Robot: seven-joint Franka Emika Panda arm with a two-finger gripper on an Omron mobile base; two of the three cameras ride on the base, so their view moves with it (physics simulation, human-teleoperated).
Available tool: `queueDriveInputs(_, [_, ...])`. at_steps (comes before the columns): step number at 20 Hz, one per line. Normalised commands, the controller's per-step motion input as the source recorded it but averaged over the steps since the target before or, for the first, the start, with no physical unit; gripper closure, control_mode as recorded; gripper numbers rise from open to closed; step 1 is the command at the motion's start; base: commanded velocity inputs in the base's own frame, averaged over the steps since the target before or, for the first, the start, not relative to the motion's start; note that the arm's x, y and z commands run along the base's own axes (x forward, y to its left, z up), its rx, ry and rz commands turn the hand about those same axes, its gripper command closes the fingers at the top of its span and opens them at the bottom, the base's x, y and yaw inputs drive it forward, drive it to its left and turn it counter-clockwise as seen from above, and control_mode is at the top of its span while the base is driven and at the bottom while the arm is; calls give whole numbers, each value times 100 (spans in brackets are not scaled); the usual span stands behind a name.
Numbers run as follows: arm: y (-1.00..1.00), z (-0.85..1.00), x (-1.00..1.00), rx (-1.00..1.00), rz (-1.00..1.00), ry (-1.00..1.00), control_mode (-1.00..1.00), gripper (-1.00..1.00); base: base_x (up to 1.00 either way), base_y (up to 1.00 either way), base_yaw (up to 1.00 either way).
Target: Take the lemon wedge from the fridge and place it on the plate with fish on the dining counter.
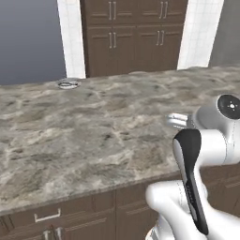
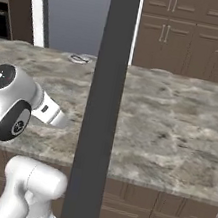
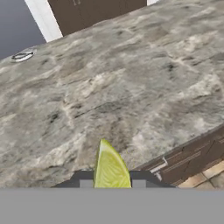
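The marbled desk (image 1: 93,136) spans the left base view, with brown drawers below its front edge. The plate with fish (image 1: 68,84) sits at its far left edge. The white arm (image 1: 197,187) rises at lower right; brown cabinets (image 1: 133,35) stand behind.

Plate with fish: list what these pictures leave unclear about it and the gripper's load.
- Plate with fish: too small and far in all views; fish shape is unreadable.
- Lemon wedge: lower part hidden between the gripper tips, hand view.
- Right base view: dark vertical bar hides counter behind it.

The dining counter (image 1: 93,131) bears the plate with fish (image 1: 68,84) at its far edge.
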Motion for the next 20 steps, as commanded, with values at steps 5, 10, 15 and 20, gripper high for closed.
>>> queueDriveInputs(5, [0,0,0,0,0,0,100,100,2,88,15])
queueDriveInputs(10, [0,0,0,0,0,0,100,100,38,100,-1])
queueDriveInputs(15, [0,0,0,0,0,0,100,100,20,100,0])
queueDriveInputs(20, [0,0,0,0,0,0,100,100,-2,100,1])
